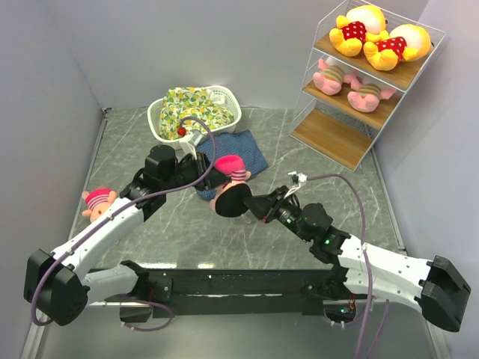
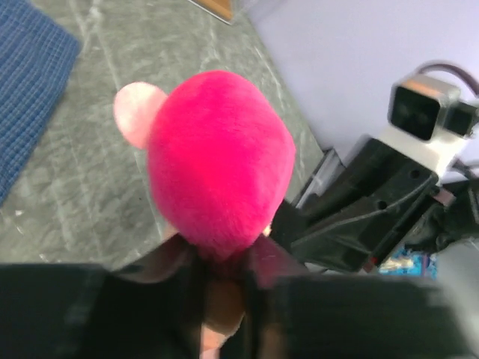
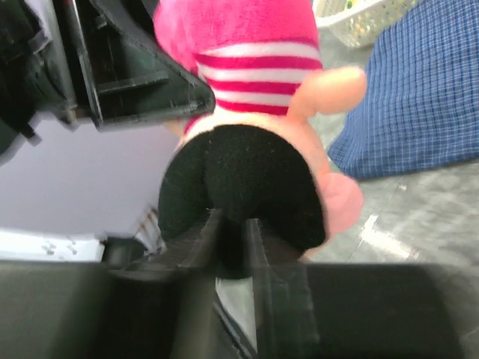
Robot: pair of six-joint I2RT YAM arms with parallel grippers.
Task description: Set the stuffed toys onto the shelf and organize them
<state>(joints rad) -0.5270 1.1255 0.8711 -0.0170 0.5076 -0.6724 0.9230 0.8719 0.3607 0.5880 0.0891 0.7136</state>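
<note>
A doll (image 1: 233, 179) with a pink hat and black bottom hangs over the table middle, between both grippers. My left gripper (image 1: 218, 178) is shut on its head end; in the left wrist view the pink hat (image 2: 217, 157) bulges out just past the fingers (image 2: 224, 292). My right gripper (image 1: 252, 203) pinches the black bottom (image 3: 239, 187) between narrow fingers (image 3: 233, 232). A second doll (image 1: 98, 202) lies at the left by my left arm. Two yellow bears (image 1: 358, 30) sit on the shelf's top board and two piglets (image 1: 331, 77) on the middle board; the bottom board (image 1: 337, 138) is bare.
A white basket (image 1: 226, 101) with a floral cloth (image 1: 191, 112) stands at the back. A blue cloth (image 1: 248, 153) lies just beyond the held doll, seen also in the wrist views (image 3: 426, 90). Grey walls close in the left, back and right.
</note>
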